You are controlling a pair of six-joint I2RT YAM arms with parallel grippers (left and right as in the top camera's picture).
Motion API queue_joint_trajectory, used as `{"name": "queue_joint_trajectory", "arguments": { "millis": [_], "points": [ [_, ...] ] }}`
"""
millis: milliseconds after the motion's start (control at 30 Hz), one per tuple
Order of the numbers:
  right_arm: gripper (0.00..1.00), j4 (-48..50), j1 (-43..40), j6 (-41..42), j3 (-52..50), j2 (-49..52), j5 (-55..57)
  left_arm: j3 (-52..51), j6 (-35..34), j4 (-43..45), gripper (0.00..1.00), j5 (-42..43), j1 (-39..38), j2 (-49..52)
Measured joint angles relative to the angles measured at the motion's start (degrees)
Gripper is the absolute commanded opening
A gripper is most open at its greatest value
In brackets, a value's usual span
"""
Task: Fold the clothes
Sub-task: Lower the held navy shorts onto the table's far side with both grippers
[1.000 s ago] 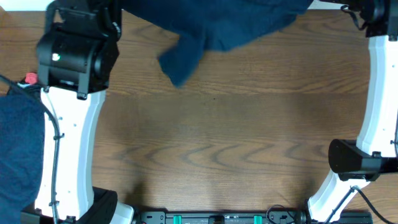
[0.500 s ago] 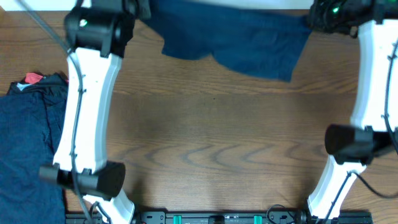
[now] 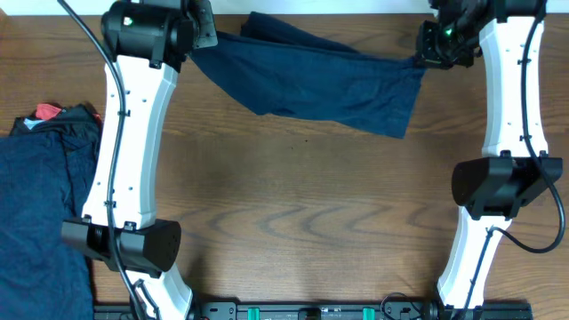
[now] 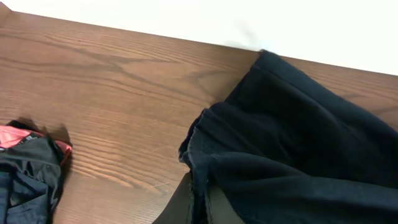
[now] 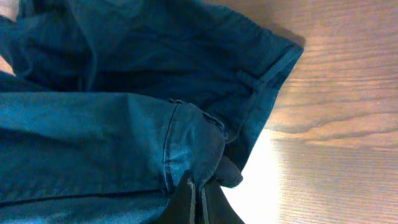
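A brown wooden table (image 3: 302,222) fills the overhead view and lies under everything else.

Well to the left of the held garment, a heaped pile of clothes (image 3: 36,213) in dark navy sits at the table's edge, unfolded.

The held garment (image 3: 329,84) is a wrinkled navy pair of shorts or trousers, stretched sideways along the far side of the table. Its lower hem sags toward the near side (whether it rests on the wood is unclear).

At the garment's left end, the left gripper (image 4: 198,199) has its fingers pressed together on a thin edge of the cloth. At the garment's right end, the right gripper (image 5: 199,193) is pinching a bunched corner of the cloth.

A small red piece (image 3: 46,112) pokes out of the pile's far edge, near the middle.

Likely risks from here:
- Both grips hold only an edge, so a harder pull apart could drag the fabric out of one pinch and drop that end.
- The garment's left end already looks doubled over itself, so laying it down this way would probably trap a crease.
- The garment lies close to the table's far edge, and slack cloth could slide off there.
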Motion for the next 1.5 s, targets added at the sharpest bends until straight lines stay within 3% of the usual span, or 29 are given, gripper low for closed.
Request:
{"name": "queue_joint_trajectory", "arguments": {
  "millis": [367, 633, 800, 1000, 1133, 1300, 1500],
  "points": [
    [0.01, -2.2, 7.7, -0.1, 0.0, 0.0, 1.5, -0.5, -1.9, -11.1, 0.06, 0.2, -0.1, 0.0],
    [0.02, -3.6, 10.5, 1.2, 0.0, 0.0, 3.0, -2.3, -2.9, -13.2, 0.06, -0.8, -0.1, -1.5],
    [0.02, -4.8, 9.6, 2.1, 0.0, 0.0, 4.8, -11.9, -3.0, -8.0, 0.06, -3.1, -0.1, -8.2],
    [0.02, -5.9, 8.0, 3.7, -1.6, 0.0, 6.1, -33.5, -4.0, 2.8, 0.06, -4.4, 0.3, -18.2],
    [0.01, -5.8, 7.2, 5.3, -5.5, 0.0, 7.6, -44.9, -4.3, 8.5, 0.06, -4.3, 0.3, -21.8],
    [0.01, -2.8, 7.0, 6.6, -13.4, -0.8, 8.3, -51.3, -4.5, 10.7, 0.06, -4.0, 0.5, -24.0],
    [0.01, 10.1, 7.1, 8.1, -34.7, -12.0, 8.5, -52.2, -4.7, 12.2, 0.06, -3.4, 1.1, -24.1]
  ]
}}
